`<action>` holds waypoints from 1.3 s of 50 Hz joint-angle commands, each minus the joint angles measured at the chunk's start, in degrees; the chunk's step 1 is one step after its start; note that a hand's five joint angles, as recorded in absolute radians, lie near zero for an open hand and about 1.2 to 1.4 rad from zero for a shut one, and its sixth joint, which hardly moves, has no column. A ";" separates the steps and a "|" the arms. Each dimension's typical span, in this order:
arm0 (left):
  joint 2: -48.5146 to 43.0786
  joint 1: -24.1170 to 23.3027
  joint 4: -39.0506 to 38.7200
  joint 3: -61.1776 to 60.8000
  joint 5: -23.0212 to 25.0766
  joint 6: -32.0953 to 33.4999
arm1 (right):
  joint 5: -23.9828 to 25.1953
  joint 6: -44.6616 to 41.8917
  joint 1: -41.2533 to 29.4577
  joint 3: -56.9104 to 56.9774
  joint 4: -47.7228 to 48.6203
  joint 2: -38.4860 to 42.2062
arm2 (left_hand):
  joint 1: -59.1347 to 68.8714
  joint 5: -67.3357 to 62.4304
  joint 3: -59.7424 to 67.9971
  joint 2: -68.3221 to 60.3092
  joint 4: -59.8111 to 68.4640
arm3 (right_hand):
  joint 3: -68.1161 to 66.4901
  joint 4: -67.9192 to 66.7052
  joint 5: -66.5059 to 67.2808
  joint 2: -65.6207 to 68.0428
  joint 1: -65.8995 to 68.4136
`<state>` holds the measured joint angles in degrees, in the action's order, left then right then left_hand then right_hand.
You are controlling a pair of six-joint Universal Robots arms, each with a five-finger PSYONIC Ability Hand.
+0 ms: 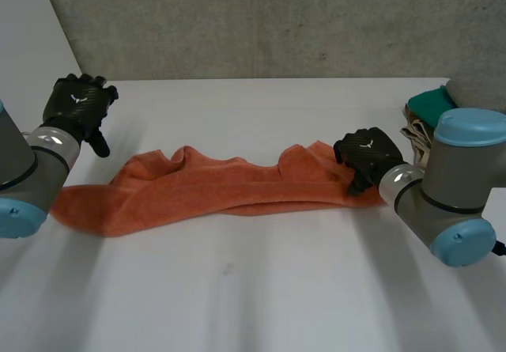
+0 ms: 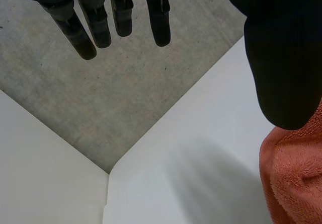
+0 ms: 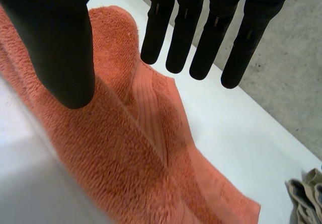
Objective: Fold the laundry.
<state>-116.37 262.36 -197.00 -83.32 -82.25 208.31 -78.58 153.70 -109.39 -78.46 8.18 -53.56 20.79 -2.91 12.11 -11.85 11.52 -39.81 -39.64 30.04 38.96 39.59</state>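
Laundry lies across the middle of the white table [image 1: 261, 289]: a long, rumpled orange terry towel [image 1: 221, 190]. The black left hand [image 1: 77, 103] hovers near the far left corner, fingers straight, holding nothing. The black right hand [image 1: 368, 153] is over the towel's right end, fingers straight, thumb apart. Teal and beige cloths [image 1: 423, 119] sit at the right edge.
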 commanded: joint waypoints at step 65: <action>21.25 -6.60 19.56 15.22 1.30 -5.28 | 6.51 -0.34 -3.63 19.20 -20.75 -1.14 | 59.21 -67.09 67.89 -68.15 68.48 | 23.59 23.42 -23.81 -22.74 -23.37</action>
<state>-102.75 257.99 -173.57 -62.58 -83.02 203.55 -73.88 149.43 -108.94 -67.12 -13.58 -63.54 67.14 -56.58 68.07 -68.52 68.39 -17.16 -17.75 6.03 17.88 18.16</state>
